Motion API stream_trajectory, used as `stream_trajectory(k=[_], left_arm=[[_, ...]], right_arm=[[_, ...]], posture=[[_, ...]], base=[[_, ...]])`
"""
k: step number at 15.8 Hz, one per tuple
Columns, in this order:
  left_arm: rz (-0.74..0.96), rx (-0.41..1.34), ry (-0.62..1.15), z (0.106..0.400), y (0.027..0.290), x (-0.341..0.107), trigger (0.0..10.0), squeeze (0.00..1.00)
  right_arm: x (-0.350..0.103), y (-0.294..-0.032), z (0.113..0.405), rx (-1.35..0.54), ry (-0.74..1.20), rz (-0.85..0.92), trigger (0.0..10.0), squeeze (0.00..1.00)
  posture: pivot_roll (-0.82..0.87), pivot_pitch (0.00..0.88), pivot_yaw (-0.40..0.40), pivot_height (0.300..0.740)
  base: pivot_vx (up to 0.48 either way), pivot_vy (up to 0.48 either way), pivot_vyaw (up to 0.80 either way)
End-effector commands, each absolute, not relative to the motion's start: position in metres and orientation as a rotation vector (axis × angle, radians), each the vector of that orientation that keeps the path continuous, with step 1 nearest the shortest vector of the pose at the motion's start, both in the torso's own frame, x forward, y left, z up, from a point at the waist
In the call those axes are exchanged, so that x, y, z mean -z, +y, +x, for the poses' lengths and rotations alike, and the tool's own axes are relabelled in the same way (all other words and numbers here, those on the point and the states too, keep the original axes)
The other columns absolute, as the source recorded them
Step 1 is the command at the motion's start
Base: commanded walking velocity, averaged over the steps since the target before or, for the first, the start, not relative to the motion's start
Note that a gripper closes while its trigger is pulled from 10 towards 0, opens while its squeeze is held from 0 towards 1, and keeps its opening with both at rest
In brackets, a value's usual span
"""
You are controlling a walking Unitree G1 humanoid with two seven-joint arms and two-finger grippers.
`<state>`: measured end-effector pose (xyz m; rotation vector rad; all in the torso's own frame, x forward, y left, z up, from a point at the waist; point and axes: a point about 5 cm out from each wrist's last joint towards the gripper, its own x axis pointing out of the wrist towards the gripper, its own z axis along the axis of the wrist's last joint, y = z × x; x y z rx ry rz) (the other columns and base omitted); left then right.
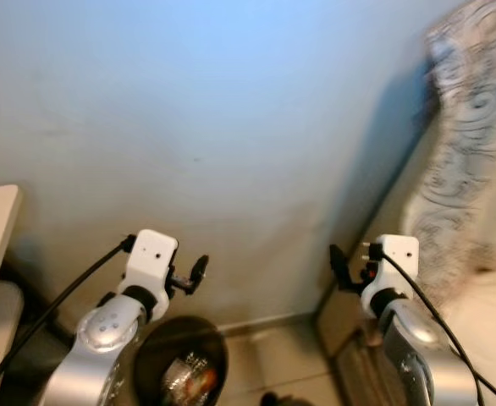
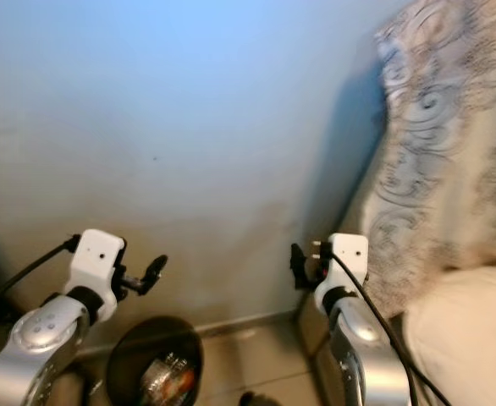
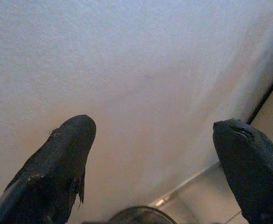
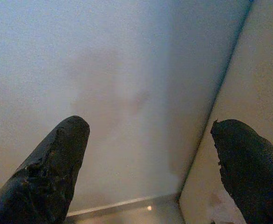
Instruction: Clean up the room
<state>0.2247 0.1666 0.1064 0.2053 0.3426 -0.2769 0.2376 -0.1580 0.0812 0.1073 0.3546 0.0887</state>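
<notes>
Black bin (image 1: 180, 364), trash already inside, sits below my left gripper (image 3: 155, 154); both it and my right gripper (image 4: 148, 163) gape empty. Wall (image 1: 231, 127) close ahead: stepping forward risks bumping it.

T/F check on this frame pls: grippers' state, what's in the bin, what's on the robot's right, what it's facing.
1. Both grippers are open and empty. True: the left gripper and the right gripper each show fingers spread wide with nothing between them.
2. The dark round bin is empty. False: crumpled rubbish lies inside it.
3. The bin sits below the left gripper. True.
4. A patterned cloth hangs on the robot's left. False: it is on its right.
5. The robot faces an open doorway. False: it faces a plain wall.
</notes>
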Motion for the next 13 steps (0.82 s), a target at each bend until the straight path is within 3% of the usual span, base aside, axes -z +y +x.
stream_trajectory(k=[1, 8, 13], left_arm=[[0.212, 0.278, 0.322, 0.227, 0.165, -0.11, 10.0, 0.0], [0.233, 0.288, 0.331, 0.224, 0.166, -0.107, 10.0, 0.0], [0.219, 0.278, 0.312, 0.23, 0.173, -0.112, 10.0, 0.0]], right_arm=[[-0.088, -0.162, 0.237, -0.121, 0.338, 0.092, 10.0, 1.0], [-0.086, -0.18, 0.226, -0.222, 0.351, 0.0, 10.0, 1.0], [-0.084, -0.166, 0.23, -0.142, 0.343, 0.129, 10.0, 1.0]], posture=[[-0.07, 0.0, 0.014, 0.74], [-0.08, 0.0, 0.025, 0.74], [-0.07, 0.0, 0.022, 0.74]], base=[[0.0, 0.0, -0.79], [0.0, 0.0, -0.79], [0.0, 0.0, -0.79]])
